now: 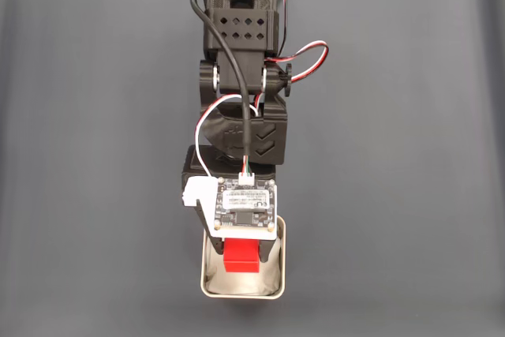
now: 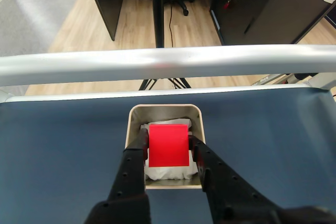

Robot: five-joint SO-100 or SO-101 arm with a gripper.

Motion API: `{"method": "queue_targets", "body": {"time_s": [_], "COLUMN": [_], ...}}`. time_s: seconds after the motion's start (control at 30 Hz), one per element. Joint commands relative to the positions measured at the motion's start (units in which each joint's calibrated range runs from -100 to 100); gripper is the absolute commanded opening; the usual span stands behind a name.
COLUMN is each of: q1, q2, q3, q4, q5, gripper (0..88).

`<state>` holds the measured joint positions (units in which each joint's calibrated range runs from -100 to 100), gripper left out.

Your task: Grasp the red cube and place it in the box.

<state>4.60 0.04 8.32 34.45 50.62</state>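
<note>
the red cube (image 2: 168,145) is pinched by the hand (image 2: 169,148) directly over the box (image 2: 137,116), above its white lining (image 2: 167,173), on the dark desk (image 2: 63,145).

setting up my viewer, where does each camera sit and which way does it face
Fixed view: above the dark table, looking straight down; the arm's links, wiring and circuit board run from the top edge.
Wrist view: on the arm, looking forward past the tool toward the table's rail and a room floor; both black fingers show.
Shared: the red cube between the fingers over the box.
</note>
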Motion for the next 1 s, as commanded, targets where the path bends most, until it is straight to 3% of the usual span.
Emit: {"method": "queue_targets", "body": {"time_s": [0.0, 0.83, 0.9, 0.97], "q1": [0.8, 0.59, 0.59, 0.66], "q2": [-0.74, -0.48, -0.48, -0.56], "q3": [-3.12, -3.12, -3.48, -3.66], "q4": [-1.66, -2.48, -2.56, -2.56], "q5": [0.15, 0.34, 0.2, 0.49], "gripper": [5.5, 6.1, 13.1, 28.5]}}
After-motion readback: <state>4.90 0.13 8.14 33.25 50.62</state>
